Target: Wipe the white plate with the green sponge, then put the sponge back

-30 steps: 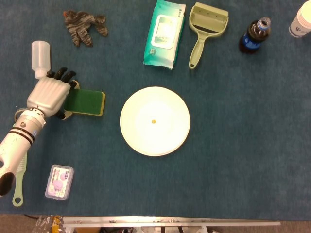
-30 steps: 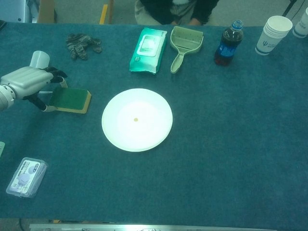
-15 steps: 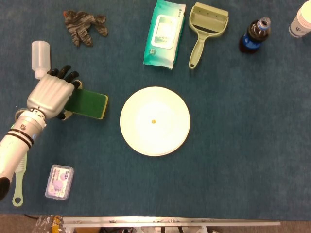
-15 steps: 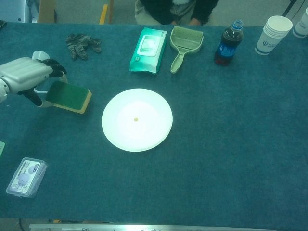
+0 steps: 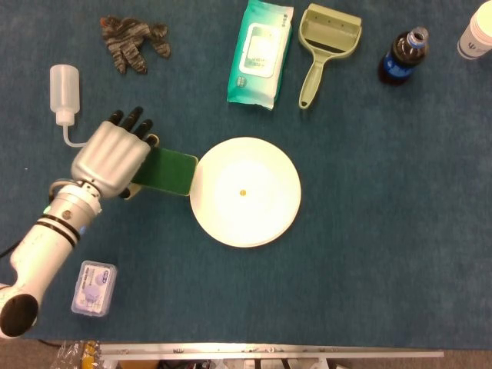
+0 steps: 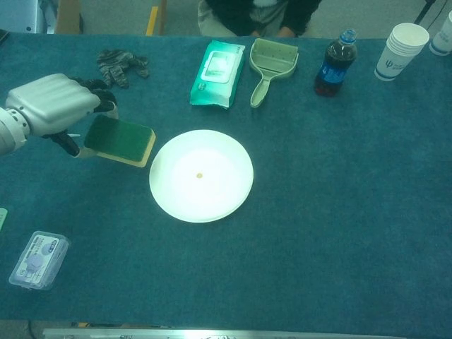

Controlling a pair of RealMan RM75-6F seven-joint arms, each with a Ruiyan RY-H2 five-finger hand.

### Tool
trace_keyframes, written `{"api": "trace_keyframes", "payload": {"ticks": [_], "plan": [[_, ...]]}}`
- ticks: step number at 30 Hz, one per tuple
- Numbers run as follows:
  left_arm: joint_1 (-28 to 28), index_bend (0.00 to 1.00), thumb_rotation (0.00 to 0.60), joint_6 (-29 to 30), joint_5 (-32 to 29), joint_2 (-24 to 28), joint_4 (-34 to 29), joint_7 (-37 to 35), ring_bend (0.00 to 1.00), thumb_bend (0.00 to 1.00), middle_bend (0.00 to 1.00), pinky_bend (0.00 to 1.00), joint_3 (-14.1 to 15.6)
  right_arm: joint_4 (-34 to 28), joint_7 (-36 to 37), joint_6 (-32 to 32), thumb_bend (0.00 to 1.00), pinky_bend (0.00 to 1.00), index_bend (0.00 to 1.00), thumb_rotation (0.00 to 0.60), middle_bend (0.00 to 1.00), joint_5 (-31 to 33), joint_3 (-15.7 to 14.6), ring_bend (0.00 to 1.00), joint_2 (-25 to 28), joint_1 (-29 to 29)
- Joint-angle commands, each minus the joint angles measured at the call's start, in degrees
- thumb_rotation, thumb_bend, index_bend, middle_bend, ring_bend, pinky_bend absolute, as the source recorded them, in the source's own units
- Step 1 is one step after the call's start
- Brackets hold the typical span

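My left hand (image 5: 114,158) (image 6: 53,106) grips the green sponge (image 5: 169,171) (image 6: 121,139) by its left end and holds it lifted off the cloth. The sponge's right edge reaches the left rim of the white plate (image 5: 265,211) (image 6: 219,194), which lies flat at the table's middle. A small yellow speck (image 5: 243,193) sits at the plate's centre. The right hand appears in neither view.
A white squeeze bottle (image 5: 64,86) lies behind the left hand, with a grey glove (image 5: 132,41) further back. A wipes pack (image 5: 260,52), green scoop (image 5: 324,46), dark bottle (image 5: 403,55) and paper cups (image 6: 400,49) line the far edge. A small plastic case (image 5: 94,288) lies near left.
The left hand has lifted the sponge off the cloth and carried it right, from beside the squeeze bottle to the plate's left rim.
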Motion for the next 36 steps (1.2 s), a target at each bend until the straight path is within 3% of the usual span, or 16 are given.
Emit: {"api": "trace_keyframes", "payload": {"ticks": [1, 19, 36], "plan": [[-1.88, 0.41, 0.486, 1.57, -3.37, -1.75, -2.01, 4.49, 0.08, 0.24, 0.18, 0.17, 0.68, 0.32, 0.40, 0.18, 0.18, 0.31, 0.34, 0.600, 0.40, 0.04, 0.00, 0.27, 0.01, -0.09], [-9.05, 0.42, 0.467, 8.83, -13.63, -11.34, -4.83, 20.02, 0.08, 0.24, 0.18, 0.17, 2.00, 3.83, 4.70, -0.43, 0.18, 0.31, 0.34, 0.600, 0.40, 0.65, -0.07, 0.27, -0.38, 0.04], [-14.53, 0.42, 0.474, 10.17, -18.58, -19.04, -0.09, 24.38, 0.08, 0.24, 0.18, 0.17, 2.23, 6.19, 7.45, -0.76, 0.18, 0.31, 0.34, 0.600, 0.40, 1.56, -0.04, 0.27, -0.25, -0.21]]}}
